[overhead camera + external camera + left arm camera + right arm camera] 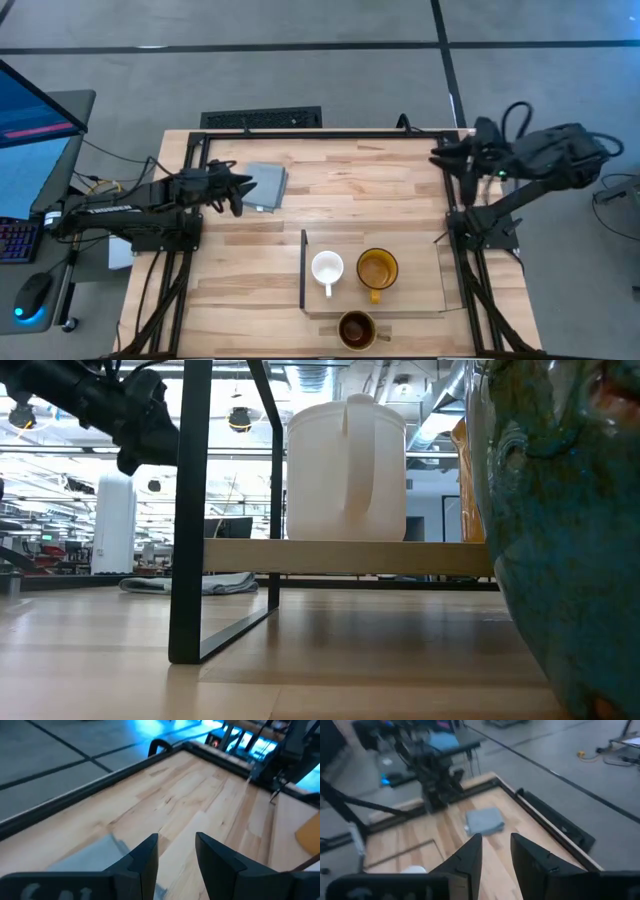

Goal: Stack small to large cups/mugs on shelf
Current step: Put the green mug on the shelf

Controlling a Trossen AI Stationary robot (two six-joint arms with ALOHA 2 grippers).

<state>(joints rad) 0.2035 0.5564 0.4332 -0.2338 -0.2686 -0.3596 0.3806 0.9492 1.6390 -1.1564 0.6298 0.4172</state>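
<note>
The small white mug [327, 268] and the yellow-amber mug [377, 268] stand side by side on the light-wood shelf board [420, 290]. The shelf's dark upright open frame runs along its left short edge. In the low view the white mug [345, 470] sits on the board [350, 557]. The glazed ceramic mug with dark inside [357, 328] stands on the table at the near edge, just in front of the shelf, and fills the low view's right side [570, 540]. My left gripper [238, 190] hovers open by the grey-blue cloth. My right gripper [440, 155] hovers open over the far right corner.
A folded grey-blue cloth [266, 185] lies on the far left part of the table, just right of my left gripper. Bare wood stretches between the cloth and the shelf. A black frame [330, 133] borders the table's far edge.
</note>
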